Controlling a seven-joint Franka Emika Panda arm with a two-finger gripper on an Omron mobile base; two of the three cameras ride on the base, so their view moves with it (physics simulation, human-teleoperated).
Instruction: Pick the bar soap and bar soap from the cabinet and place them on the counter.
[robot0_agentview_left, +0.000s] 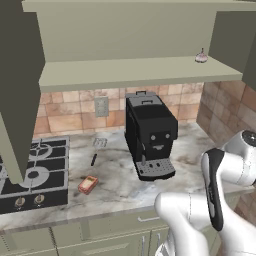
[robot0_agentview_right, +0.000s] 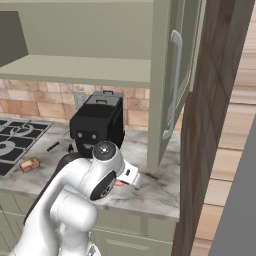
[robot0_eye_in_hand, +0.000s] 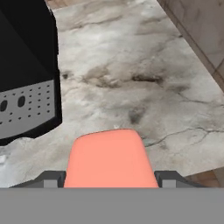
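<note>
So the rounded coral-red bar soap (robot0_eye_in_hand: 111, 158) is clamped between the jaws of the two-finger gripper (robot0_eye_in_hand: 111, 177) and is held low over the beige-grey marbled stone counter (robot0_eye_in_hand: 144, 74), just right of the black coffee machine (robot0_eye_in_hand: 26, 87). Further off, the boxier orange-brown bar soap (robot0_agentview_left: 88, 184) has already been set on the counter near the black gas hob (robot0_agentview_left: 35, 172). The sage-green wall cabinet (robot0_agentview_left: 140, 72) is seen open. Pretty much all that's left is for the red bar to be put down and released.
</note>
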